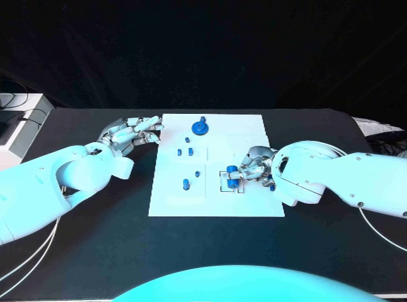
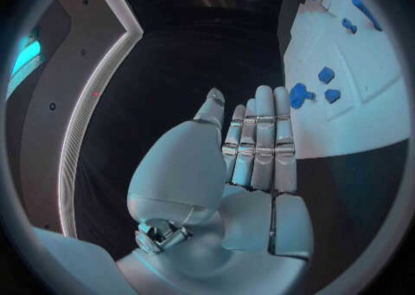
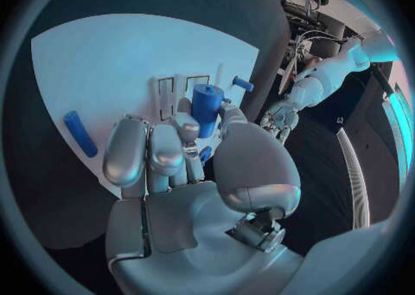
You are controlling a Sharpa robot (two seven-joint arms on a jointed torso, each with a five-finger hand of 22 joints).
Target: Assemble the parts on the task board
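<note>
**Right hand holds a blue cylinder over the board's marked slots**

The black bench (image 1: 94, 251) carries the white task board (image 1: 217, 204), which lies in the middle between the two arms.

The left hand (image 1: 131, 133) sits at the board's far left corner, just off its edge. In the left wrist view its fingers (image 2: 263, 142) lie straight and close together with nothing in them, the palm facing the dark bench beside the board.

The right hand (image 1: 251, 168) is over the board's right side, near the outlined rectangular slots (image 3: 177, 87). Its fingers are curled around a blue cylinder (image 3: 206, 106), which stands roughly upright between thumb and fingertips in the right wrist view.

A round blue part (image 1: 199, 128) with a raised centre stands near the board's far edge. Two small blue pieces (image 1: 187, 151) lie side by side below it, left of the middle. A single small piece (image 1: 198, 172) lies further toward the robot, and an oblong blue piece (image 1: 186, 184) lies nearer still on the left half. One long blue peg (image 3: 79, 133) lies flat on the board, well apart from the held cylinder.
</note>
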